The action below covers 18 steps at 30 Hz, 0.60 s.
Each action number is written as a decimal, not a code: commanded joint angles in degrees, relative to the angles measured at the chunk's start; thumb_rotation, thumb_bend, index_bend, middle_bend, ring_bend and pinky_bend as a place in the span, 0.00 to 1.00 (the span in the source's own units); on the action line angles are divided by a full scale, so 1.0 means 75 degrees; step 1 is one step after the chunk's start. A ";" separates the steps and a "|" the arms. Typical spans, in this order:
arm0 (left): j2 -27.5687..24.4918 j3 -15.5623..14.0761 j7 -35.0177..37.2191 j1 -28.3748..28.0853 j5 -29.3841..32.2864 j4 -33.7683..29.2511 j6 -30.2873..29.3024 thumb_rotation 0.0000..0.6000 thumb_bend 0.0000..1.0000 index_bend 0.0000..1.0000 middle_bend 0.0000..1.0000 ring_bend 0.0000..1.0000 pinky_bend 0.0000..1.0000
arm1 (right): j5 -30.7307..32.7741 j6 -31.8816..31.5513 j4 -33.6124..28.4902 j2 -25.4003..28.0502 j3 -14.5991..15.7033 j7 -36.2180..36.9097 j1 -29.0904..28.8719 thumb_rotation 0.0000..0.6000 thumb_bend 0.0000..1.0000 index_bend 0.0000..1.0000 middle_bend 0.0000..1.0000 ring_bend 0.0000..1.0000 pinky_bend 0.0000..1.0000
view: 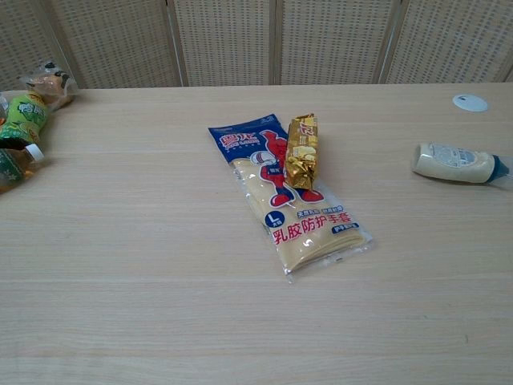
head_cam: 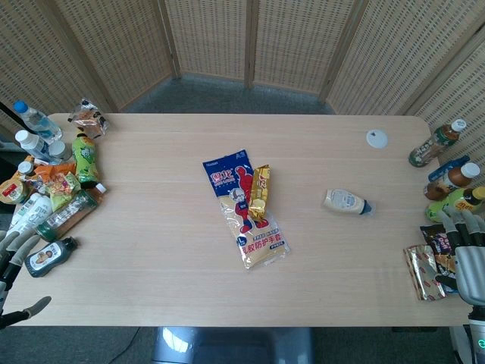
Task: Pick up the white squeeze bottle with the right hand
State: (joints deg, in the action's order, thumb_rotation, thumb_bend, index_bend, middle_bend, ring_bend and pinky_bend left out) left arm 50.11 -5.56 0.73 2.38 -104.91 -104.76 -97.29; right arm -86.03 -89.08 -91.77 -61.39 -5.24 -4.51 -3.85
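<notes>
The white squeeze bottle [head_cam: 345,202] lies on its side right of the table's middle, its dark cap pointing right; in the chest view the squeeze bottle [view: 456,163] sits near the right edge. My right hand [head_cam: 467,254] hovers at the table's right edge, well right of and nearer than the bottle, fingers apart and holding nothing. My left hand [head_cam: 14,262] is at the front left corner, fingers spread, empty. The chest view shows neither hand.
A glove packet [head_cam: 245,208] with a gold snack bag [head_cam: 259,196] on it lies mid-table. Bottles and snacks [head_cam: 53,182] crowd the left edge. Drink bottles [head_cam: 447,178] and foil packets [head_cam: 424,271] sit at the right edge. A white lid [head_cam: 377,138] lies far right.
</notes>
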 commanded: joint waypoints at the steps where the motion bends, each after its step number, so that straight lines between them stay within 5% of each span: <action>1: -0.0006 0.0001 -0.0002 0.0007 0.0000 -0.0006 0.0004 1.00 0.00 0.02 0.00 0.00 0.00 | 0.0006 0.0027 0.0006 0.0006 0.0008 0.0017 0.0003 1.00 0.01 0.09 0.00 0.00 0.00; 11: 0.0006 0.0059 -0.0045 0.0008 0.0099 -0.0028 0.0055 1.00 0.00 0.02 0.00 0.00 0.00 | 0.0197 0.0426 -0.0215 -0.0066 -0.0026 0.0149 -0.0140 1.00 0.01 0.05 0.00 0.00 0.00; 18: 0.0012 0.0093 -0.0045 0.0013 0.0118 -0.0050 0.0051 1.00 0.00 0.02 0.00 0.00 0.00 | 0.0871 0.2236 -0.0478 -0.0359 -0.0411 0.0508 -0.1227 1.00 0.01 0.01 0.00 0.00 0.00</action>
State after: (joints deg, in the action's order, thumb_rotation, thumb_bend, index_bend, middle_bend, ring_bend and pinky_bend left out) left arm 50.20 -4.86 0.39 2.47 -104.02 -105.13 -96.90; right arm -82.29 -78.02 -94.46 -62.71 -6.61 -2.37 -9.03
